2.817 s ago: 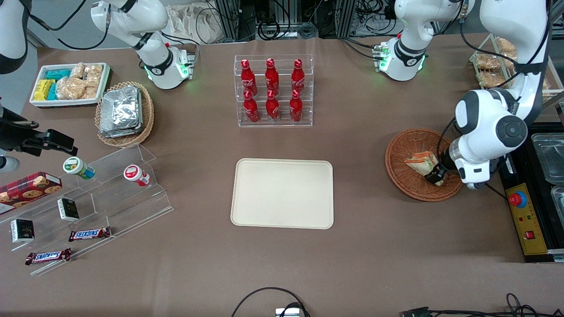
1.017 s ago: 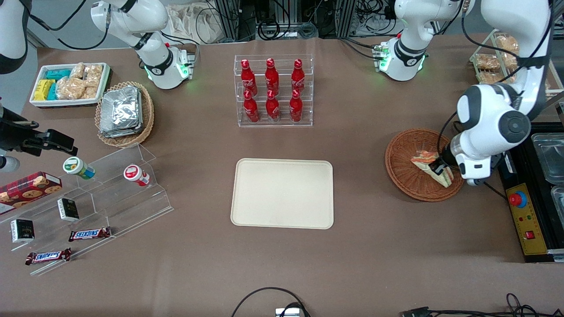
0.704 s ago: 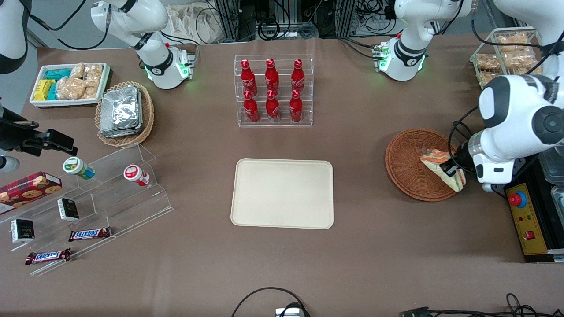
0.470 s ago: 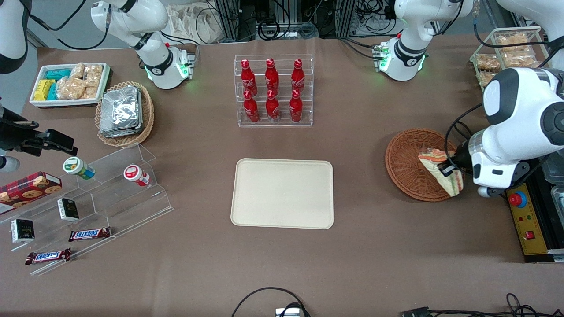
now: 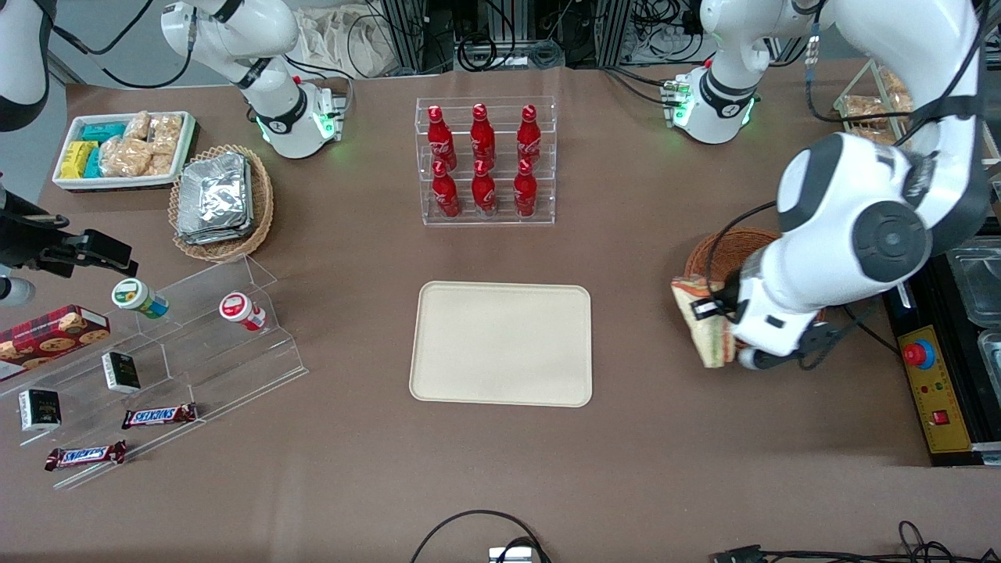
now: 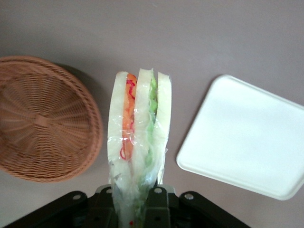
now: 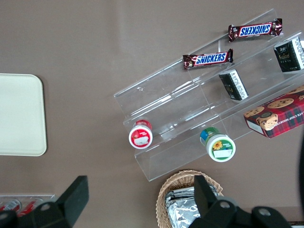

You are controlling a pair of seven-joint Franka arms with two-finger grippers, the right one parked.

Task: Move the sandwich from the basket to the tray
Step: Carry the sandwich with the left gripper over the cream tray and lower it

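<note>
Pale bread wedge, the sandwich (image 5: 704,324), hangs in the closed gripper (image 5: 715,311), lifted clear of the basket (image 6: 45,118). The tray (image 5: 500,344) lies at nine o'clock from it, apparently where it goes next.

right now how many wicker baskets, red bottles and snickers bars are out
wicker baskets: 2
red bottles: 6
snickers bars: 2
total: 10
The gripper holds the sandwich beside the reddish basket.

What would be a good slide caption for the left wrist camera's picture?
The gripper holds the wrapped sandwich in the air between the empty basket and the tray.
</note>
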